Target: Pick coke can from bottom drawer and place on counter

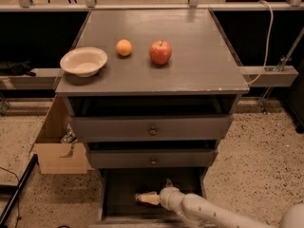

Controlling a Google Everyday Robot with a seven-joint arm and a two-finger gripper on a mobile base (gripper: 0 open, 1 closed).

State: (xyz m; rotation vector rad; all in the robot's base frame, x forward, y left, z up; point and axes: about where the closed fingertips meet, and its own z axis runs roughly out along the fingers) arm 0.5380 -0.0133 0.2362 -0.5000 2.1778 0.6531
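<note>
The bottom drawer [114,194] is pulled open at the foot of the cabinet, and its dark floor shows. My gripper [148,199] lies low inside it, reaching leftward from the white arm [204,210] that enters at the lower right. At the gripper's left end there is a small dark reddish shape [138,197], which looks like the coke can. Most of the can is in view. The counter [199,65] is the grey cabinet top above.
A pale bowl [83,61], an orange [124,47] and a red apple [160,52] sit on the counter's left and middle. Two shallower knobbed drawers [152,128] stand slightly open above the bottom one. An open cardboard box [56,146] stands on the floor to the left.
</note>
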